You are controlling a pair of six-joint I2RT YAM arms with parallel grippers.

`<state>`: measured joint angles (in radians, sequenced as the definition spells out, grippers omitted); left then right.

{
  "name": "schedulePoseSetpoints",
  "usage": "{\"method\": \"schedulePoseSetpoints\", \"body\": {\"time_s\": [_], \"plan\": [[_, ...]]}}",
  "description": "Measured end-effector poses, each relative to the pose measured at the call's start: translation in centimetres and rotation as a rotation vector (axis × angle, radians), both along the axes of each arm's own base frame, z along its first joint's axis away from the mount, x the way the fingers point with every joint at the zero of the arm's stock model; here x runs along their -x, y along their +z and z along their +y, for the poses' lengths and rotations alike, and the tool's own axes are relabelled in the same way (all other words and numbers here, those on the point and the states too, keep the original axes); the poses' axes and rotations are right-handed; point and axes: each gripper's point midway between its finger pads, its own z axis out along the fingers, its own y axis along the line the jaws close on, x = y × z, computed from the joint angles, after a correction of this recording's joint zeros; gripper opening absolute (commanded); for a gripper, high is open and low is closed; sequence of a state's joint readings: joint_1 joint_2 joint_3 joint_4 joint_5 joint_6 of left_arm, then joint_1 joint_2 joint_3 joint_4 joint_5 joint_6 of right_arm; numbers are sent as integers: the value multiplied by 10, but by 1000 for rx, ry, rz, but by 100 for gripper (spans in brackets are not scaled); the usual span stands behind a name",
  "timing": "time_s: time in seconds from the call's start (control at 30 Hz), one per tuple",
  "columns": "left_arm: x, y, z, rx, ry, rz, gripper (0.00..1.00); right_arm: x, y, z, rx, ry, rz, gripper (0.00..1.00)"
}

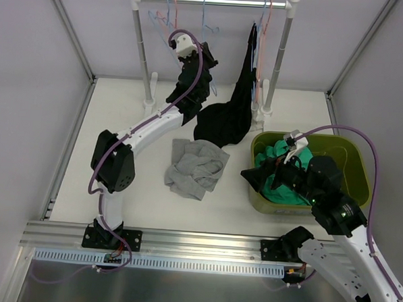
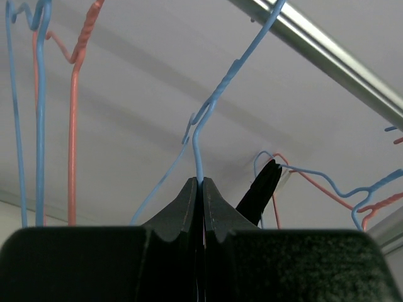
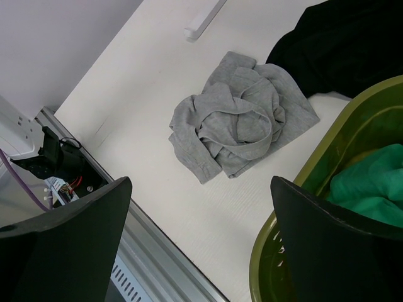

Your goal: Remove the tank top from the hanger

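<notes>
A black tank top [image 1: 244, 79] hangs from a hanger at the right end of the rack and trails onto the table; it also shows in the right wrist view [image 3: 346, 44] and as a dark strip in the left wrist view [image 2: 261, 189]. My left gripper [image 1: 207, 60] is raised to the rack and shut [image 2: 201, 182] on the wire of an empty blue hanger [image 2: 217, 94], left of the black top. My right gripper [image 1: 257, 176] is open and empty [image 3: 198, 251], hovering over the left rim of the green bin.
A crumpled grey garment [image 1: 196, 165] lies mid-table, also in the right wrist view [image 3: 242, 119]. An olive-green bin [image 1: 353, 155] at the right holds green cloth [image 1: 281, 175]. Several blue and red hangers [image 1: 164, 15] hang from the metal rail [image 1: 209, 0].
</notes>
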<state>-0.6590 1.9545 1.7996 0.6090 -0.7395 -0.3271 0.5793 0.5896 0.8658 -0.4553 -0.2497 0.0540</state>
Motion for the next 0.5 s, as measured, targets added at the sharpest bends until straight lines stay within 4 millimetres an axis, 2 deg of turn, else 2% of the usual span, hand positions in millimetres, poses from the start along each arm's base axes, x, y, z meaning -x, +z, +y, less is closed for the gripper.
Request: {"method": "schedulePoseSetpoints", "body": {"time_s": [0.1, 0.13, 0.17, 0.27, 0.33, 0.37, 0.43, 0.47, 0.5], "plan": [[2, -15, 0, 12, -12, 20, 0, 0, 0, 0, 3, 1, -3, 99], [3, -19, 0, 15, -17, 26, 11, 0, 0, 0, 5, 2, -3, 99], [5, -22, 0, 18, -25, 29, 16, -1, -1, 0, 7, 2, -3, 99], [15, -33, 5, 17, -34, 57, 17, -3, -4, 1, 18, 3, 3, 99], [21, -36, 8, 6, -45, 71, 26, -5, -9, 3, 28, 6, 18, 100], [25, -37, 10, 2, -51, 76, 44, -6, -12, 4, 35, 8, 28, 100], [36, -34, 15, -7, -71, 82, 66, -8, -19, 8, 47, 24, 56, 100], [43, -31, 18, -4, -81, 78, 88, -9, -22, 11, 52, 34, 68, 99], [50, -25, 22, -6, -90, 73, 97, -10, -25, 14, 57, 45, 81, 99]]}}
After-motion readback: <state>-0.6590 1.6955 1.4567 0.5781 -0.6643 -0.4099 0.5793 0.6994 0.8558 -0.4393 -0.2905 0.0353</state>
